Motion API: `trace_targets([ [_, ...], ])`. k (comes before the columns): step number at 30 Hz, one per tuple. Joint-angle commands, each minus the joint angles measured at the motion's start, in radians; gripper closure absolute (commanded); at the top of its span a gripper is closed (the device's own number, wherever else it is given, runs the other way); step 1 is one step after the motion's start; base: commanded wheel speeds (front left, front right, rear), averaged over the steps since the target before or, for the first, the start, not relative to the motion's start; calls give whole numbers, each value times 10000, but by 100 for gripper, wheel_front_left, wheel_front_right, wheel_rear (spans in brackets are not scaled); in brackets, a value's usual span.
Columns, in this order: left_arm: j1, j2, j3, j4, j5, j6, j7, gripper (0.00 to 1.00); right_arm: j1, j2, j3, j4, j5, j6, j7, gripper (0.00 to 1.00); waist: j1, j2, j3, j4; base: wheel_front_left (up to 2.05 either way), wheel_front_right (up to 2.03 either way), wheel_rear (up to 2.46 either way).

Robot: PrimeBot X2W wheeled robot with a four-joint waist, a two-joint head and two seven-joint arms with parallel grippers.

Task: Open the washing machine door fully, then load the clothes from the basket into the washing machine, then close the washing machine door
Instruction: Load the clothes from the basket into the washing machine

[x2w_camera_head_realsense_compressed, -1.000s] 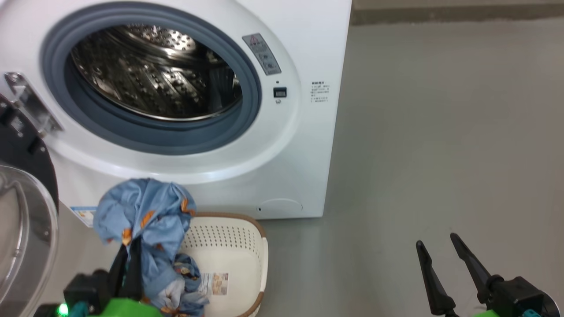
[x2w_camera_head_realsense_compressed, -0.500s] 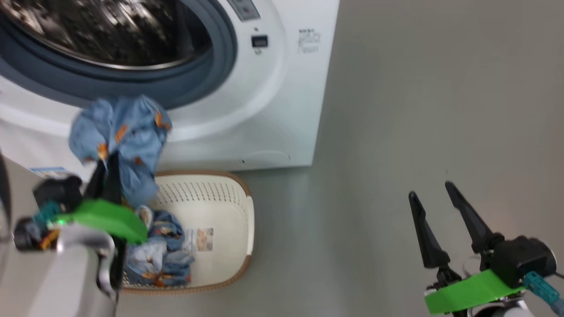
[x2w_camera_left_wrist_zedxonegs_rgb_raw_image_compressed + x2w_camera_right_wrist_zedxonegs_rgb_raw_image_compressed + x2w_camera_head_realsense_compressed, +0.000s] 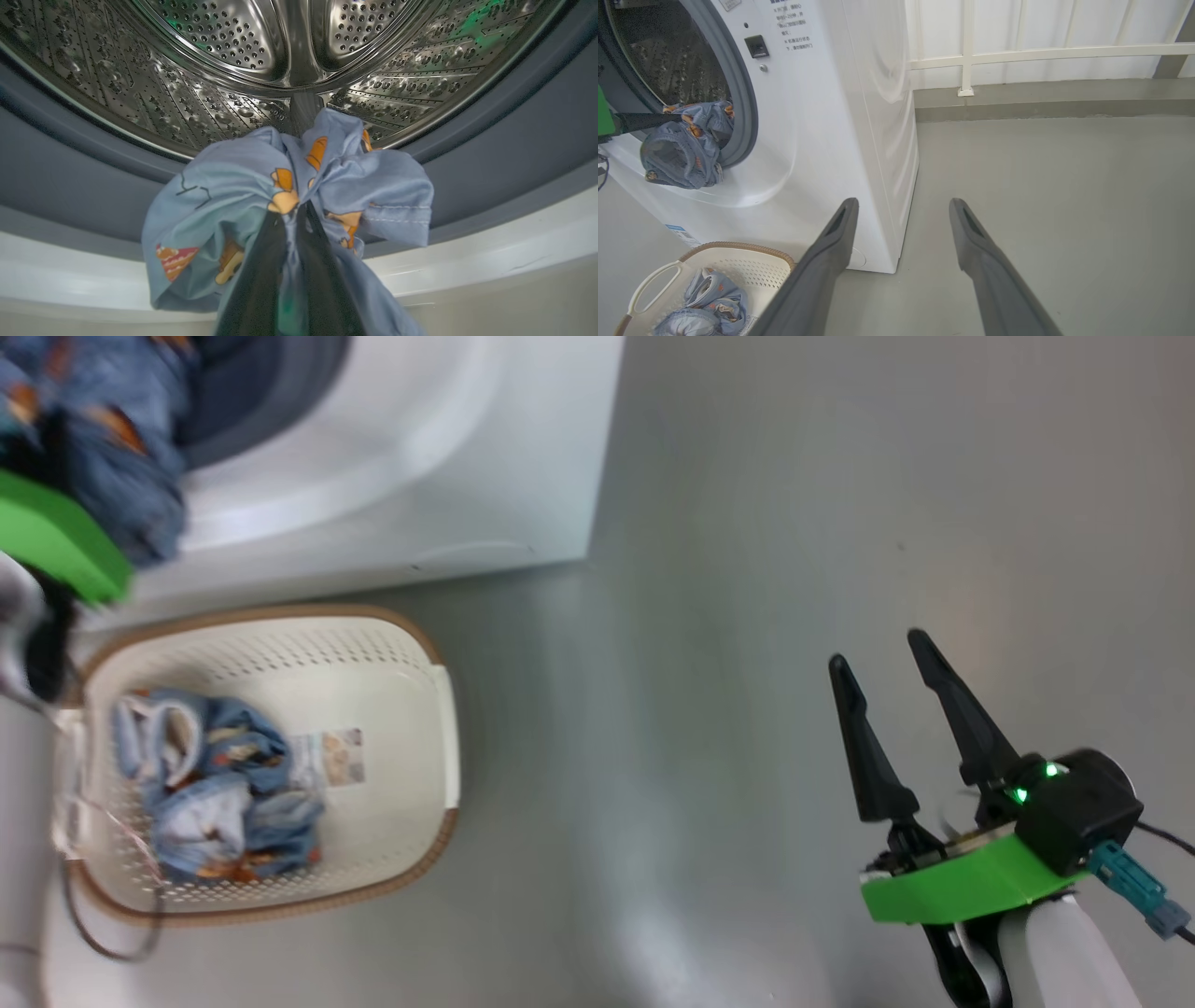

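The left jaws pinch a light blue cartoon-printed cloth (image 3: pixel 224 196) at the mouth of the perforated steel drum (image 3: pixel 224 32) in the white washing machine (image 3: pixel 822 116). More such clothes (image 3: pixel 210 793) lie in the cream perforated plastic basket (image 3: pixel 411 709) below; the right jaws stand wide, empty.

Item count: one washing machine (image 3: pixel 822 116), one basket (image 3: pixel 411 709), and two grippers, namely the left gripper (image 3: pixel 292 217) and the right gripper (image 3: pixel 878 649). One printed blue garment (image 3: pixel 219 191) is clamped in the left gripper; a further heap of clothes (image 3: pixel 215 784) lies in the basket, left of the right gripper, piece count indeterminate. One paper label (image 3: pixel 327 758) lies just beside that heap.
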Motion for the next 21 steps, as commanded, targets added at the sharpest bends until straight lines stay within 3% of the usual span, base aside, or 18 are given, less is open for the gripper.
trace_targets([
  [1,-479,685,231,-129,-16,-124,216,100,-170,2,327,-162,99,87,-118,0,0,0,1070,-874,0,0,0],
  [11,-3014,2228,405,-30,-108,-108,2235,100,-1078,26,934,337,425,87,-327,0,0,0,2211,-1731,0,0,0],
  [21,-4104,2584,685,-488,176,589,766,100,-1331,54,985,198,572,87,-335,0,0,0,2657,-1945,0,0,0],
])
